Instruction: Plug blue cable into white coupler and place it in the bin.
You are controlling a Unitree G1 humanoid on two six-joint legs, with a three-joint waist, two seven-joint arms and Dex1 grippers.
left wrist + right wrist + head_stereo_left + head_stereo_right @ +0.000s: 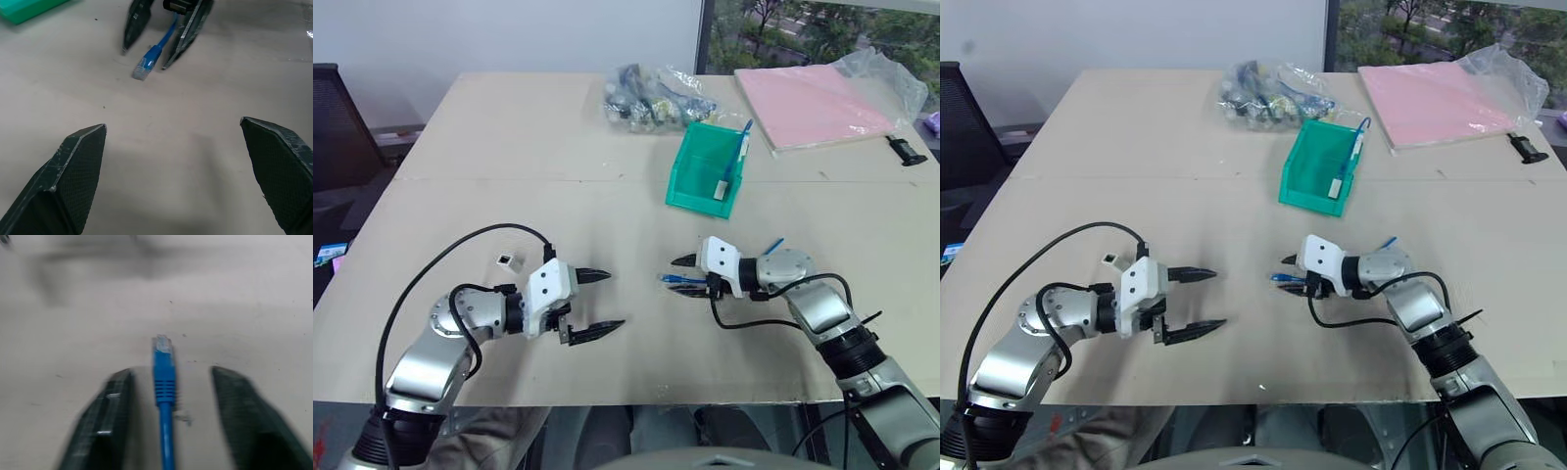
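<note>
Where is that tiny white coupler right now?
The white coupler sits on the table on the robot's left side, just behind the left claw's arm, far from the bin.

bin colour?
Teal-green bin; shows best in the left eye view.

Office: pale worktable (558, 157); black chair (337, 122); window (803, 29).

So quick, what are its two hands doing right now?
Left hand: open, holding nothing.
Right hand: fingers apart, with the blue cable lying between them, not clamped.
</note>
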